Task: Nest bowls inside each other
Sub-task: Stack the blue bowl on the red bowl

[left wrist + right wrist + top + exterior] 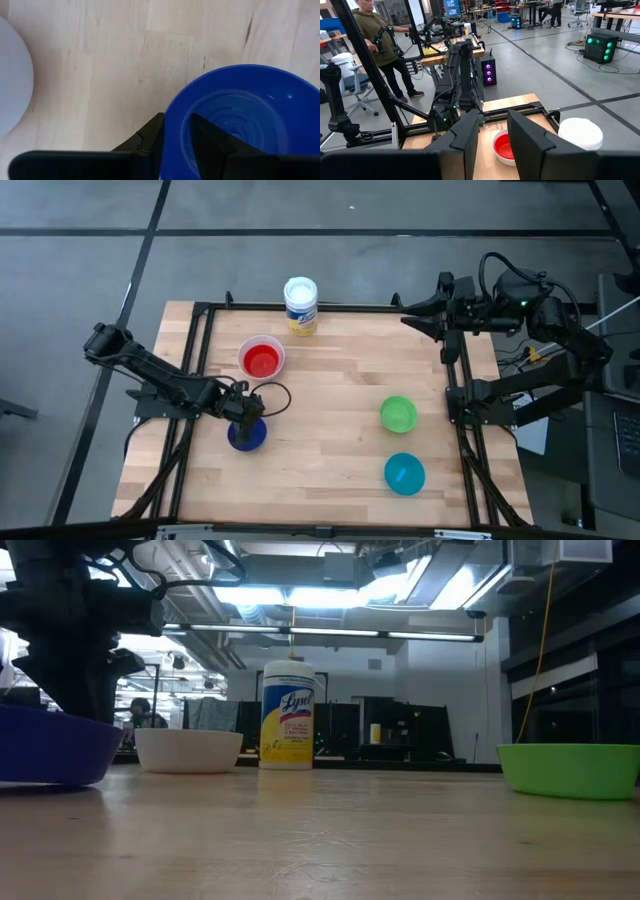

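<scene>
High view: showing left gripper [246, 420] at lower left of centre, open above rim of dark blue bowl [247, 433]; red bowl [262, 360] nesting in white bowl [273, 344] at upper centre-left, green bowl [398, 414] right of centre, teal bowl [404, 474] at lower right; right gripper [410, 313] waiting at upper right above table [330, 440] edge.
Low view: showing dark blue bowl [55, 745] at left edge with dark gripper above, white bowl [188, 750] beside wipes canister [287, 715], green bowl [570, 769] at far right.
Left wrist view: fingers [147, 140] straddling blue rim, one inside, one outside, not yet nipping the wall [172, 125].
Right wrist view: fingers [465, 135] standing apart, gripping nothing; red bowl [506, 147] between them, farther off; person [382, 45] standing at upper left.
Handling: judging bowls light, stiff, smooth plastic, likely slipping if tilted; taking hold at rim, one finger each side of wall.
</scene>
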{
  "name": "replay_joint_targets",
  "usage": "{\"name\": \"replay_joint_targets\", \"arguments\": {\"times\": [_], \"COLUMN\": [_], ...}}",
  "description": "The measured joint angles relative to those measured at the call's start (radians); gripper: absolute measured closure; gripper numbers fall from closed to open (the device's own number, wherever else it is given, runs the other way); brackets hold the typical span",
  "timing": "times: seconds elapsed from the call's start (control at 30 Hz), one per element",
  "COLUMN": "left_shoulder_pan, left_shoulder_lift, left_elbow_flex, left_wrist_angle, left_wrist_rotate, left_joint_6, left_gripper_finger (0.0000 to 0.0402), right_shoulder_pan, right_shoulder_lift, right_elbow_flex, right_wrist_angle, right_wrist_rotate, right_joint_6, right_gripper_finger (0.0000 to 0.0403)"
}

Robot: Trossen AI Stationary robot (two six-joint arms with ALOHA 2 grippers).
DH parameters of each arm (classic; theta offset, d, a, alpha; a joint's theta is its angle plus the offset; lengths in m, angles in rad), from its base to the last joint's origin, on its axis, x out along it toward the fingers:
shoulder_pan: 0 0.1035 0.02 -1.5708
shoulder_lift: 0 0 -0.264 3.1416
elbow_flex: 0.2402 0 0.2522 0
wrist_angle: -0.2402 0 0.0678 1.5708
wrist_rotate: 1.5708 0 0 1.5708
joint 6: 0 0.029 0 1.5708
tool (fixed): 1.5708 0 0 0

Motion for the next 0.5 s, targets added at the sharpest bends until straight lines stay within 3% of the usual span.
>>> {"name": "replay_joint_targets", "arguments": {"times": [0.5], "left_shoulder_pan": [0.000], "left_shoulder_lift": [-0.006], "left_elbow_flex": [0.014], "left_wrist_angle": [-0.025], "left_wrist_rotate": [-0.028], "left_joint_6": [0.088], "left_gripper_finger": [0.0313], "right_shoulder_pan": [0.000], "right_shoulder_lift": [0.000], "right_elbow_flex": [0.000], "right_wrist_angle": [0.008], "right_wrist_rotate": [0.008], "right_joint_6": [0.001], "right_gripper_finger": [0.0292]}}
